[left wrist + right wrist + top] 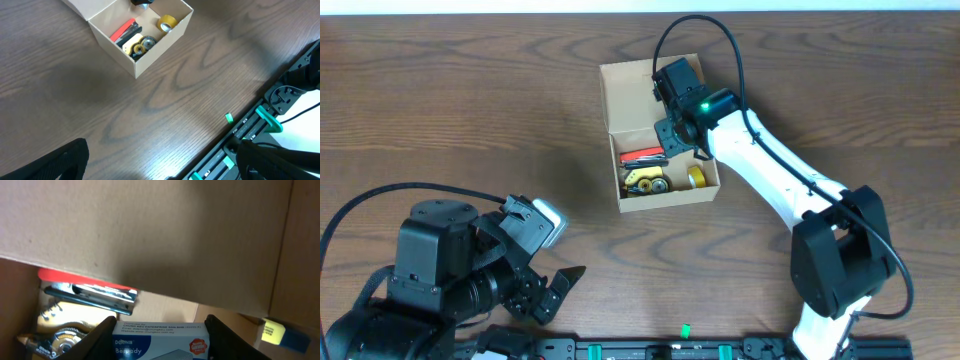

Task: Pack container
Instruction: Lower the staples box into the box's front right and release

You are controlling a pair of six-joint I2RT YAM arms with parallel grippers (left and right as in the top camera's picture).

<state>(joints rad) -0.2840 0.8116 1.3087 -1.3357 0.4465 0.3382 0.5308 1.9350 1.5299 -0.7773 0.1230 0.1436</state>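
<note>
The tan cardboard container (612, 110) stands open at the table's far middle, its flap lid leaning back. It also shows in the left wrist view (125, 57) and fills the right wrist view (160, 235). Inside lie a red and black stapler (642, 157), a yellow tape dispenser (645, 181) and a yellow tape roll (696, 177). My right gripper (159, 332) is inside the box, shut on a blue and white staples box (159, 340). My left gripper (160, 165) is open and empty over the table near the front edge, far from the box.
A black rail with green clips (250, 132) runs along the table's front edge. A blue and yellow item (282, 332) lies in the box's right corner. My right arm (775, 180) reaches over the table from the front right.
</note>
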